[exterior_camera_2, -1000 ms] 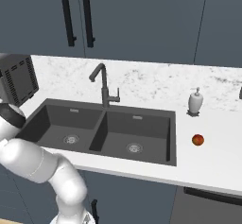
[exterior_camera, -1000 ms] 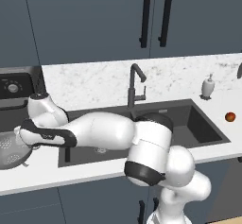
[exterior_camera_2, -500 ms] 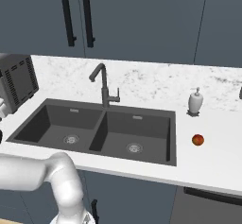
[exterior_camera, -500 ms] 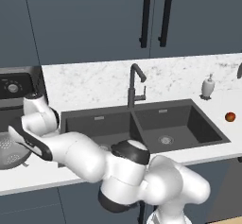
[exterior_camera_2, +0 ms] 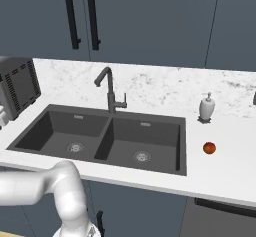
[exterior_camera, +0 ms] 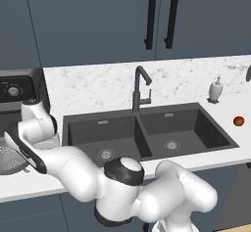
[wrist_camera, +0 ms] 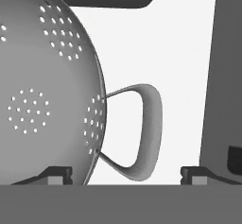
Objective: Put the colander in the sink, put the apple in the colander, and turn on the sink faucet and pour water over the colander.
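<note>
The colander (exterior_camera: 12, 158) sits on the counter (exterior_camera: 29, 187) left of the sink (exterior_camera: 147, 133), at the scene's left edge. The gripper (wrist_camera: 126, 173) hovers at its side handle (wrist_camera: 142, 131), fingertips (wrist_camera: 194, 172) spread either side, touching nothing. The apple (exterior_camera: 238, 121) lies far right, near the soap dispenser (exterior_camera: 215, 89).

Pale grey colander (wrist_camera: 42, 100) speckled with clustered holes, dark grey sink (exterior_camera_2: 107, 138), red-orange apple (exterior_camera_2: 209, 148), plain white counter (exterior_camera_2: 165, 88).
</note>
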Robot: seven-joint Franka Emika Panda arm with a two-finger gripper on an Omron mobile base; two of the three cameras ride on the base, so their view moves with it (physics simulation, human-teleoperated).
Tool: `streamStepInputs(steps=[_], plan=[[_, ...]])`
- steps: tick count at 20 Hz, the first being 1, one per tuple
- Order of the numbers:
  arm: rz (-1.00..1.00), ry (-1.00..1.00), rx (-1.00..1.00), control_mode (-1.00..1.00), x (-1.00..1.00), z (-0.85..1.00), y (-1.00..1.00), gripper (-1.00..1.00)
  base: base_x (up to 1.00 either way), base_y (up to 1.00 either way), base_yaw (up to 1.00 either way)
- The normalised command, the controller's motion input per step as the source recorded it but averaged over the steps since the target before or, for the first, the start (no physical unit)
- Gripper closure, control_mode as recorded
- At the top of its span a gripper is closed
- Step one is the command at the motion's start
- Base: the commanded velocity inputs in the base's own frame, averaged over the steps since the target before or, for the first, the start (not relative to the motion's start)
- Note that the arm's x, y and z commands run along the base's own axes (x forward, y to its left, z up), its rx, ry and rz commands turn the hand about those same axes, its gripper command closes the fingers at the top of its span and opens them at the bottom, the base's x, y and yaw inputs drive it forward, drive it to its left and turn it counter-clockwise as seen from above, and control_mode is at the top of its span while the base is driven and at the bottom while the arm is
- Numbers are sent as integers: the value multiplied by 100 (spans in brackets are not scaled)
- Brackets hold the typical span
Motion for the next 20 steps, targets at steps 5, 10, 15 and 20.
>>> streamStepInputs(steps=[5,10,15,20], plan=[[0,0,0,-100,16,-15,9,-100,0,0,0],[0,0,0,-100,23,-2,7,-100,0,0,0],[0,0,0,-100,21,-13,18,-100,0,0,0],[0,1,0,-100,3,-36,19,-100,0,0,0]])
